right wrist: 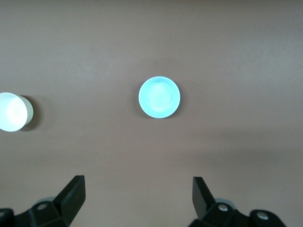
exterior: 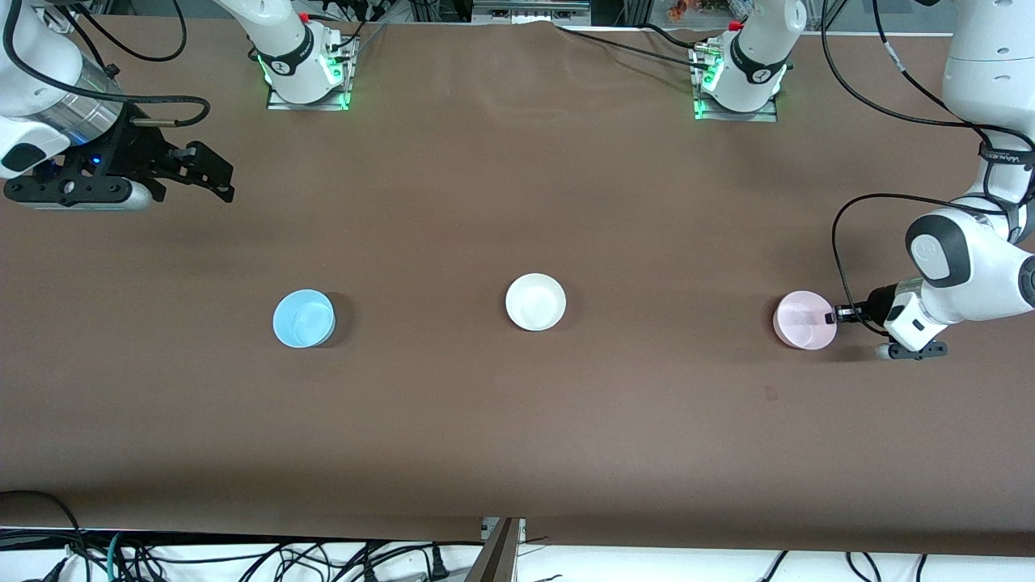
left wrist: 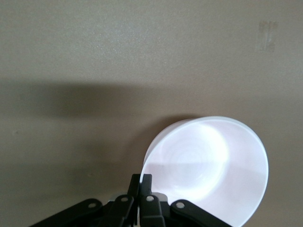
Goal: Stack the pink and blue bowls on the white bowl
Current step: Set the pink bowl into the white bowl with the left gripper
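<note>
The pale pink bowl (exterior: 803, 320) sits on the table toward the left arm's end. My left gripper (exterior: 830, 317) is shut on its rim, one finger inside and one outside; in the left wrist view the bowl (left wrist: 213, 165) looks washed-out white, with the gripper (left wrist: 141, 181) pinching its edge. The white bowl (exterior: 535, 301) sits at the table's middle. The sky-blue bowl (exterior: 303, 318) sits toward the right arm's end and shows in the right wrist view (right wrist: 159, 97), with the white bowl (right wrist: 12, 112) at that view's edge. My right gripper (exterior: 212, 174) is open and empty, held high and waiting.
A brown cloth (exterior: 517, 420) covers the table. The two arm bases (exterior: 303, 69) (exterior: 740, 81) stand along the edge farthest from the front camera. Cables (exterior: 242, 558) hang below the nearest edge.
</note>
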Controlling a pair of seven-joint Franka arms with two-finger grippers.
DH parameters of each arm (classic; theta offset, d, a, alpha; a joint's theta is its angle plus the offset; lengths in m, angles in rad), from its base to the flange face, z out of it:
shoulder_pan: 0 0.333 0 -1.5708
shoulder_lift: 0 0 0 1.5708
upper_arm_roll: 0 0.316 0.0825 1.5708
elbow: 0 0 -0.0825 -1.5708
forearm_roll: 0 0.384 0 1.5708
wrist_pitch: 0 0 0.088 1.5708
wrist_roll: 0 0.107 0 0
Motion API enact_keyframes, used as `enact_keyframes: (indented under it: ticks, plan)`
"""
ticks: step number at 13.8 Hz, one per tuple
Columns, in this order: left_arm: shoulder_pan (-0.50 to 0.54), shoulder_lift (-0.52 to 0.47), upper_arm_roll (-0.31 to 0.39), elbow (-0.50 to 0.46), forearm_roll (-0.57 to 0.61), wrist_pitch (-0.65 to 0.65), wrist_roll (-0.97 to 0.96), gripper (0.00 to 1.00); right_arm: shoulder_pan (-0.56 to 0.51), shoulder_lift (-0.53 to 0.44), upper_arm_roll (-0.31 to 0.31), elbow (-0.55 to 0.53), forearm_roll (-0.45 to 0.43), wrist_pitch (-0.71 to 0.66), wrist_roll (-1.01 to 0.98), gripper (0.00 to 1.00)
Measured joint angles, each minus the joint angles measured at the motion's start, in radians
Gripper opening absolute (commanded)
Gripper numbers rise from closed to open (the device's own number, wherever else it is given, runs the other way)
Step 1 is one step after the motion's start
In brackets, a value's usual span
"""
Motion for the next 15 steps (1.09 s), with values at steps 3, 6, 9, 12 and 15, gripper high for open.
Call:
enact_keyframes:
  ticks: [3,6,9,12,15]
  plan:
    - [-0.033,-0.022,-0.011,0.037,-0.04,-0.069,-0.03,0.0,-0.001,0.0,-0.002,0.0,0.0,0.002,0.0,1.0]
    - [-0.087,-0.056,-0.099,0.079,-0.044,-0.088,-0.191,0.0,-0.001,0.002,-0.003,0.0,0.0,0.002,0.0,1.0]
    - [-0.125,-0.062,-0.237,0.12,-0.043,-0.088,-0.401,0.0,-0.003,0.005,-0.004,0.0,0.0,0.002,0.0,1.0]
    - [-0.207,-0.052,-0.315,0.143,-0.043,-0.076,-0.587,0.0,-0.003,0.013,-0.007,-0.001,0.0,0.002,0.0,1.0]
    - [-0.3,-0.017,-0.332,0.172,-0.043,-0.026,-0.679,0.0,-0.003,0.039,-0.007,-0.001,0.0,0.002,0.0,1.0]
